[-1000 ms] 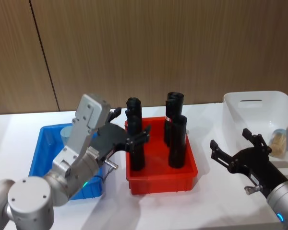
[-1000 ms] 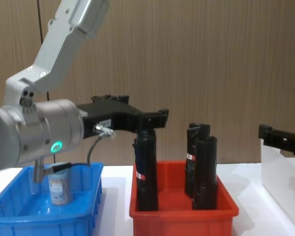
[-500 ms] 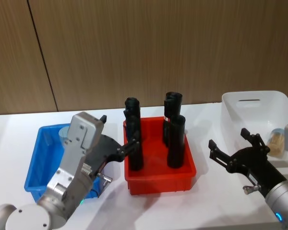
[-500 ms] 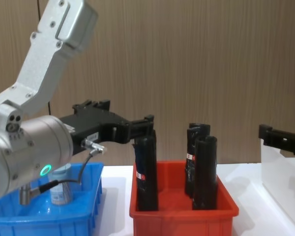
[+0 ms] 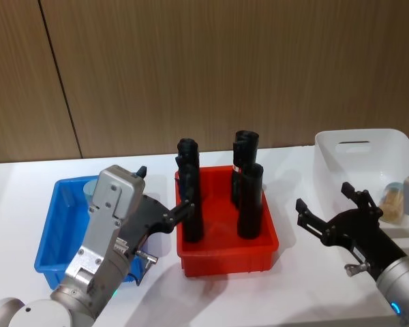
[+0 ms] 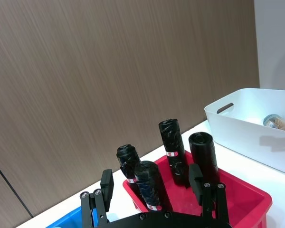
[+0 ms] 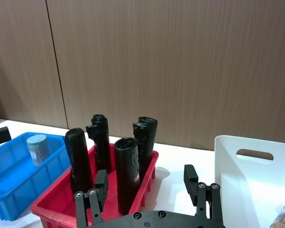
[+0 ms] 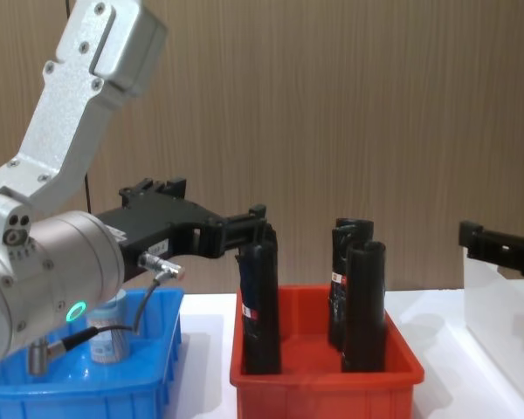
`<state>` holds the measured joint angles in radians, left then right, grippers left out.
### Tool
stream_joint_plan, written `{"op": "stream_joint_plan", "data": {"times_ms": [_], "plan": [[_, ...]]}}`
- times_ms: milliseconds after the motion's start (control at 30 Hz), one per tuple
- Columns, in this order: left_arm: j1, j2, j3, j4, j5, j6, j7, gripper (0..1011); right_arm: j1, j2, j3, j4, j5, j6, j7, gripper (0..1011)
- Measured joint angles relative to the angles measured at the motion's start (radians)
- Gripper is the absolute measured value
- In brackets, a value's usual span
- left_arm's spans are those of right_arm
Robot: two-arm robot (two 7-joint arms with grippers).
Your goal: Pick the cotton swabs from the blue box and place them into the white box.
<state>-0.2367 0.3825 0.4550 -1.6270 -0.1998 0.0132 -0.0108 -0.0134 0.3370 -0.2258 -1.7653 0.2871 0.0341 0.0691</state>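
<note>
Jaws spread wide and empty, the left gripper (image 5: pixel 163 192) hangs over the gap between the blue box (image 5: pixel 49 235) and a red bin (image 5: pixel 228 257), close to the nearest of four upright black rolls (image 5: pixel 193 211). We can make out red-and-white label bands (image 8: pixel 249 312) on the rolls, their print too small to read. One jar of cotton swabs (image 5: pixel 91 188) stands in the blue box's far corner, left of that gripper and untouched. The right gripper (image 5: pixel 325 197), likewise open and holding nothing, hovers over the table (image 5: pixel 293 286) beside the white box (image 5: pixel 341 158), where another jar (image 5: pixel 396 203) lies on its side.
</note>
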Motion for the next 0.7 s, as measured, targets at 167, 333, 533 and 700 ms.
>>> {"op": "stream_joint_plan", "data": {"times_ms": [167,333,533,700], "plan": [[0.0,0.0,-0.001,0.0,0.0,0.0,0.0,1000,0.008,-0.002,0.0,0.008,0.0,0.001,0.013,1002],[-0.001,0.0,-0.001,0.0,0.0,0.0,0.0,1000,0.037,-0.012,0.001,0.041,-0.002,0.009,0.051,1001],[-0.001,0.0,-0.001,0.001,-0.001,0.001,0.0,1000,0.076,-0.025,0.0,0.088,-0.01,0.02,0.097,1002],[-0.001,0.0,-0.001,0.001,-0.001,0.001,0.0,1000,0.131,-0.044,-0.004,0.154,-0.023,0.031,0.146,1002]]}}
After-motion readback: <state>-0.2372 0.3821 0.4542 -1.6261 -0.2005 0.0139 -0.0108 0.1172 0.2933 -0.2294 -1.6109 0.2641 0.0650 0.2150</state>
